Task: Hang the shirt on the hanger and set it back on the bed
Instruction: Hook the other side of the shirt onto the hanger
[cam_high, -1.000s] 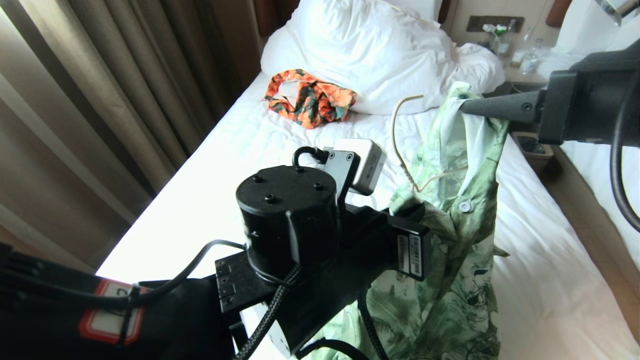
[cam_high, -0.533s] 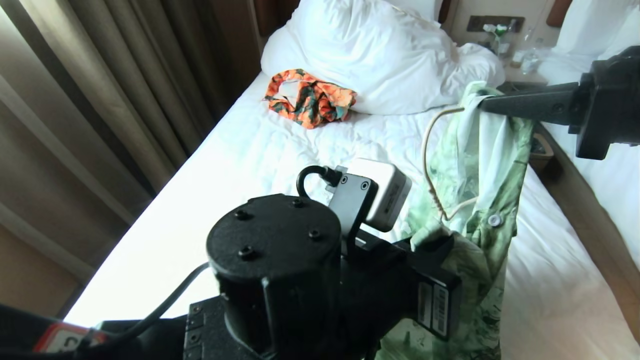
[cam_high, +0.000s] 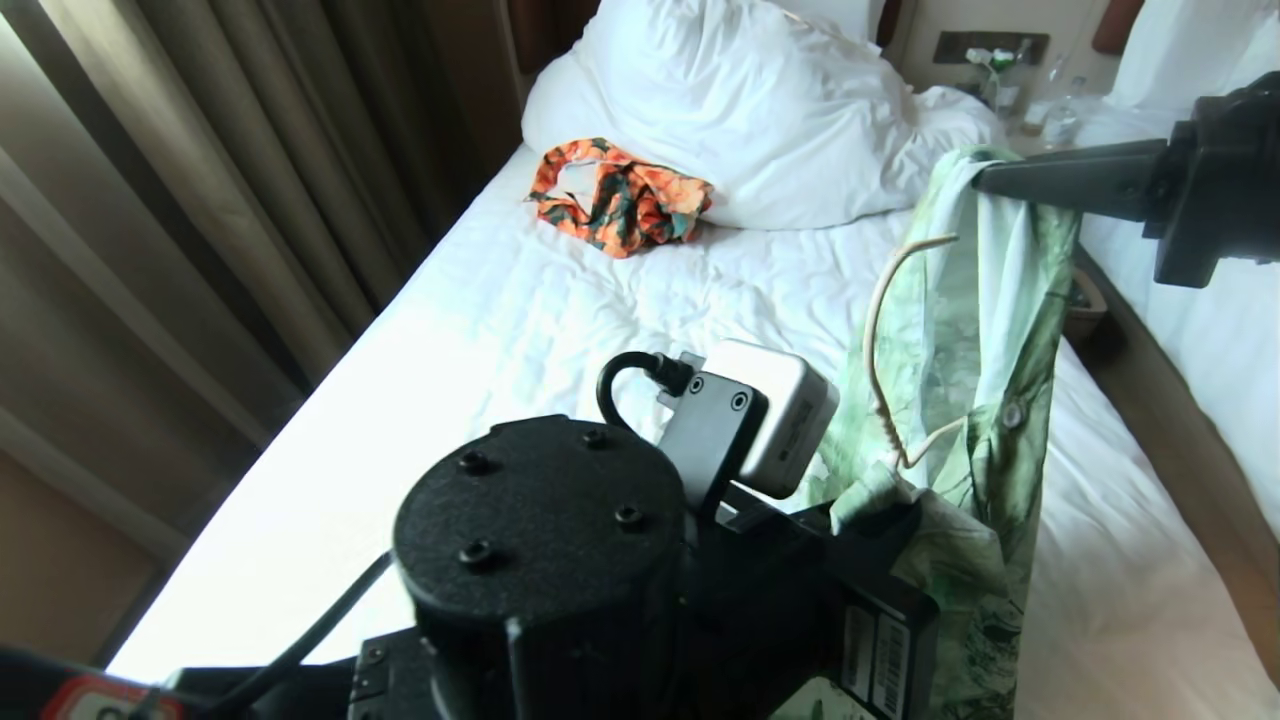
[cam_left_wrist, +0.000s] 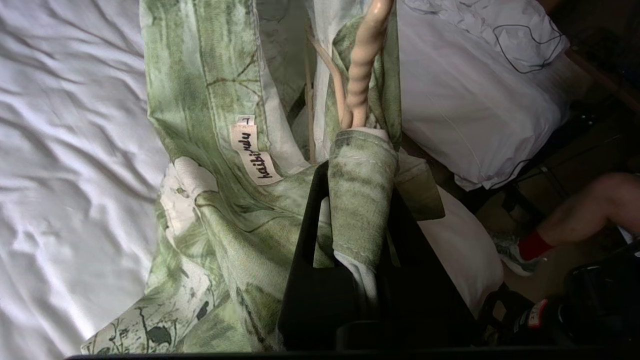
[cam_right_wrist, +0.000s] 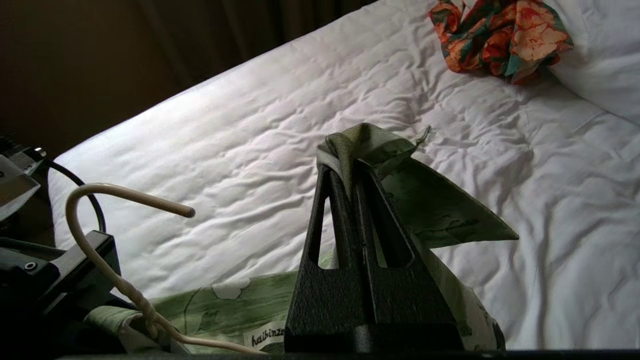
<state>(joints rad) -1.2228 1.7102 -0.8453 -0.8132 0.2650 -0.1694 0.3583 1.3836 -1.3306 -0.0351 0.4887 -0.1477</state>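
Head view showed your right gripper (cam_high: 985, 180) pinching the shirt (cam_high: 985, 330) upper right; left gripper (cam_high: 870, 515) clamped shirt and hanger (cam_high: 885, 340) below.

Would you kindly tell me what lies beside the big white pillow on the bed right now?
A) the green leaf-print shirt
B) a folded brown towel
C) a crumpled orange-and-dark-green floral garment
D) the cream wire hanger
C: the crumpled orange-and-dark-green floral garment lies on the wrinkled white sheet of the bed against the big white pillow, while the light green leaf-print shirt and the thin cream wire hanger are held up by the two pincers.
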